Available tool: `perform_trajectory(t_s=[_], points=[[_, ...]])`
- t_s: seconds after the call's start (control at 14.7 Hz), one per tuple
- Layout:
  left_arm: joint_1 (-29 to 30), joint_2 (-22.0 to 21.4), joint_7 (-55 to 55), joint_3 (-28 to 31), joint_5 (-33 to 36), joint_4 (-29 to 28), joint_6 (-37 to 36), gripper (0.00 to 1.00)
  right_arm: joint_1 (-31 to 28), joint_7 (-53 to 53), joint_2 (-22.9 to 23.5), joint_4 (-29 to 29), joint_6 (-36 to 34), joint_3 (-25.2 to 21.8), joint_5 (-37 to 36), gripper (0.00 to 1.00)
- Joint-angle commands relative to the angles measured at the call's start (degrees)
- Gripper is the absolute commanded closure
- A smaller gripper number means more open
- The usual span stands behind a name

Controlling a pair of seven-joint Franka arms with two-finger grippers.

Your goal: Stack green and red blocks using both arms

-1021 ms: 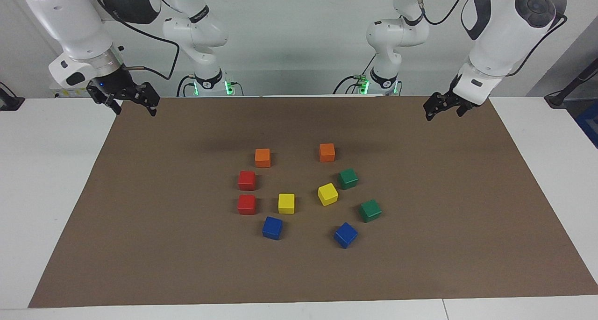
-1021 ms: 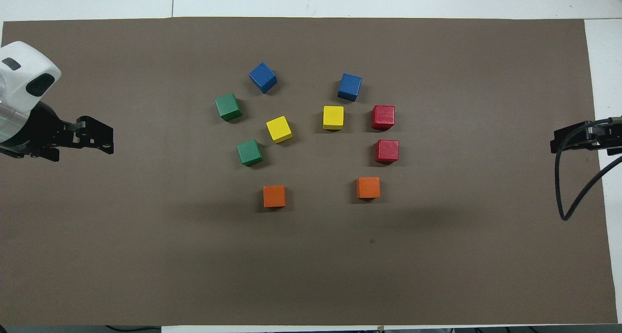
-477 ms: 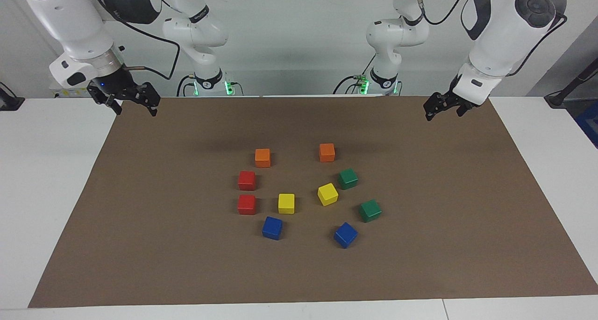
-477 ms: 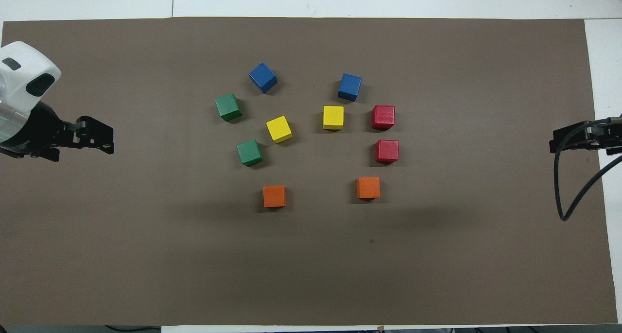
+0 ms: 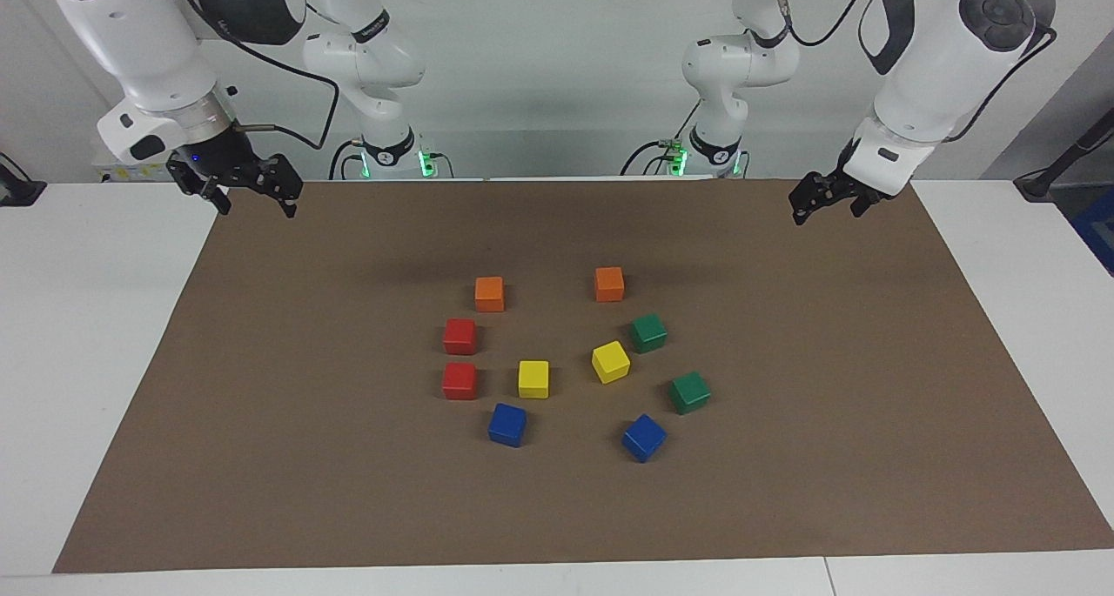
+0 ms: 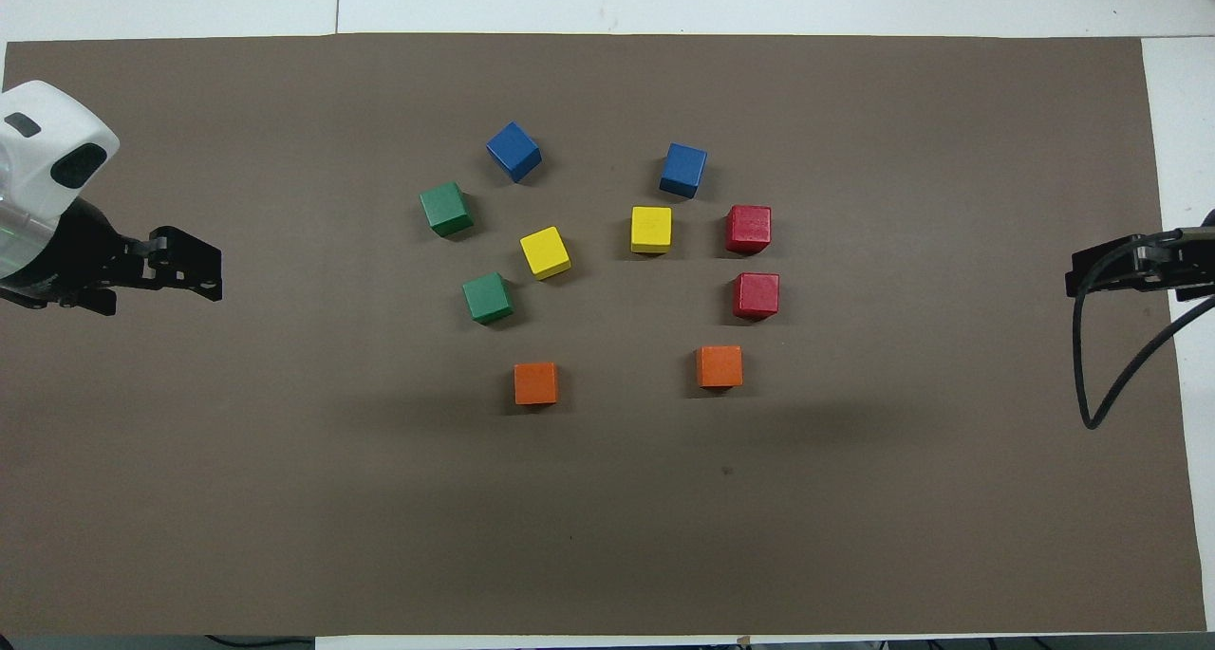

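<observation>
The left claw hangs over the middle of the brown mat's edge at its own end of the desk, holding nothing, fingers parted. The right claw hangs over the middle of the opposite edge, released and empty. Between the 2 claws, well apart from both, lie the cubes. The 2 green blocks sit toward the left claw, each turned askew to the mat's edges. The 2 red blocks sit toward the right claw, squared with the mat, one just nearer the robots than the other. Being cubes, none has a long axis. All 4 rest flat, unstacked.
</observation>
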Motion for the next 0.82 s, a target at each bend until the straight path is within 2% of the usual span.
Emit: perform_trajectory(t_s=[0.0,0.75], points=[[-0.39,-1.53,0.29,0.50,-0.48,-1.57,0.90,0.00,1.51,2.62,-0.78,-1.45,2.10,0.66,0.28,0.00],[-0.39,-1.53,0.29,0.50,-0.48,-1.57,0.81,0.00,7.75,10.70,1.16,-2.60,5.88,0.66,0.54,0.00]])
